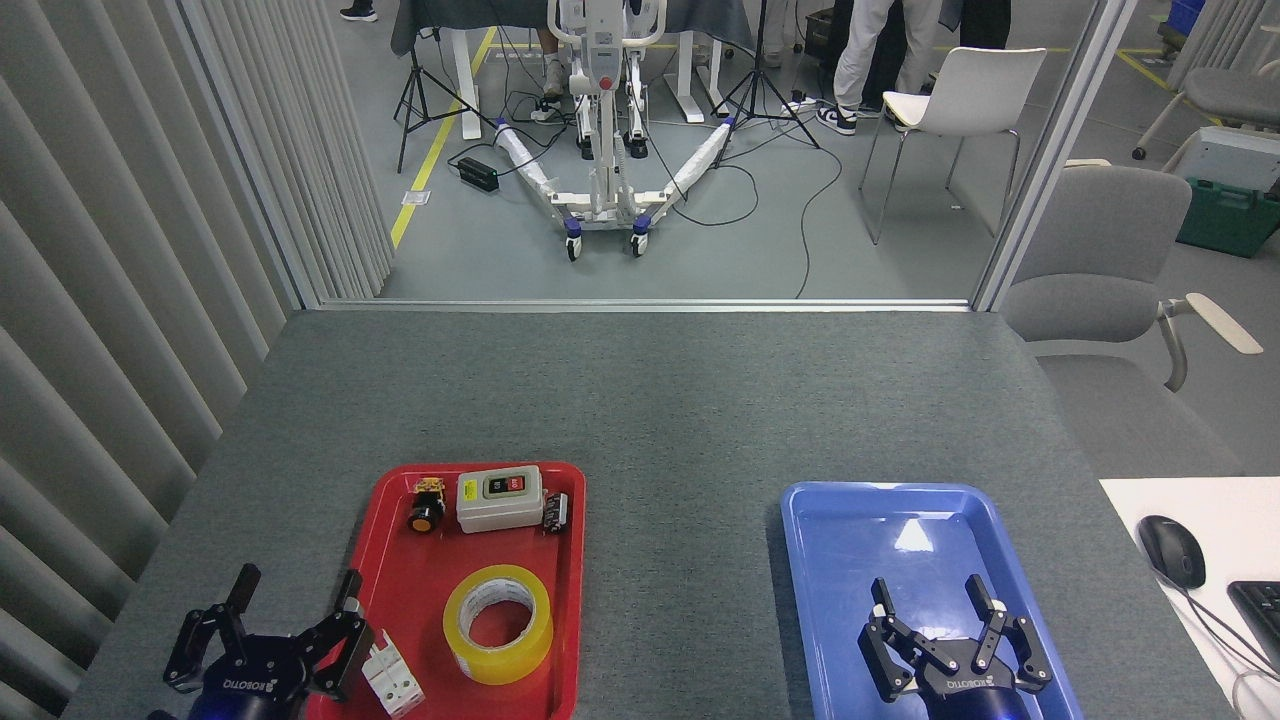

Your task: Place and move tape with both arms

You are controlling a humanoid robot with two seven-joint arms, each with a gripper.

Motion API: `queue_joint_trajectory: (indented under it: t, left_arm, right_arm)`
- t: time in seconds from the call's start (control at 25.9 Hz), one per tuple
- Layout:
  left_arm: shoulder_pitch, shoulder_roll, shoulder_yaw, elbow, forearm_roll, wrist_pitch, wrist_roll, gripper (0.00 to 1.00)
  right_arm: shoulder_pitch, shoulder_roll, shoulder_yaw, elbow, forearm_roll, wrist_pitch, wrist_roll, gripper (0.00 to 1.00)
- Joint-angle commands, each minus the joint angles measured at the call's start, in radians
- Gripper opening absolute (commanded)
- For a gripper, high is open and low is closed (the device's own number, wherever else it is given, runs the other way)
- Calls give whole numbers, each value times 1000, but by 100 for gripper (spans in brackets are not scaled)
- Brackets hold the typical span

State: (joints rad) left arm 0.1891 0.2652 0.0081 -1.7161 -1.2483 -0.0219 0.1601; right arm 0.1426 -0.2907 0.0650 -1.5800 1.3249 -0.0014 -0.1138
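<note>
At the far left, grey slatted panels point(120, 300) line the side of the grey bench point(650, 400). The left gripper point(295, 587) sits at the bench's near-left corner, its black fingers spread apart and holding nothing; its right finger reaches over the left rim of the red tray point(385, 590). Just beside that finger, at the tray's near-left corner, lies a small white part point(392, 680). Along the tray's far end sit a black and yellow button point(426, 505), a beige switch box point(499, 498) and a small dark piece point(556, 511), close together in a row. The tape point(498, 623) lies flat in the near half of the red tray, hole facing up, apart from the white part and from the gripper. Bare bench separates the red tray from the blue tray point(830, 540) to the right. The right gripper point(928, 596) hangs over the near half of the blue tray, fingers spread and empty. Further right, a white desk point(1130, 500) carries a black mouse point(1172, 550) and the corner of a keyboard point(1262, 610). Behind it stands a grey chair point(1100, 260).
</note>
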Motion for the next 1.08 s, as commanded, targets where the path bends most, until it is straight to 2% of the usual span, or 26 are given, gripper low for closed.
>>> queue_joint_trajectory:
  t: [0.0, 0.93, 1.04]
  left_arm:
    - [0, -4, -2, 1, 1, -1, -2, 100]
    - [-5, -6, -30, -3, 1, -3, -1, 100]
    - [0, 5, -30, 0, 33, -3, -8, 100]
  right_arm:
    - [0, 1, -1, 0, 1, 0, 0, 100]
    - [0, 1, -1, 0, 24, 0, 0, 100]
    - [0, 1, -1, 0, 24, 0, 0, 100]
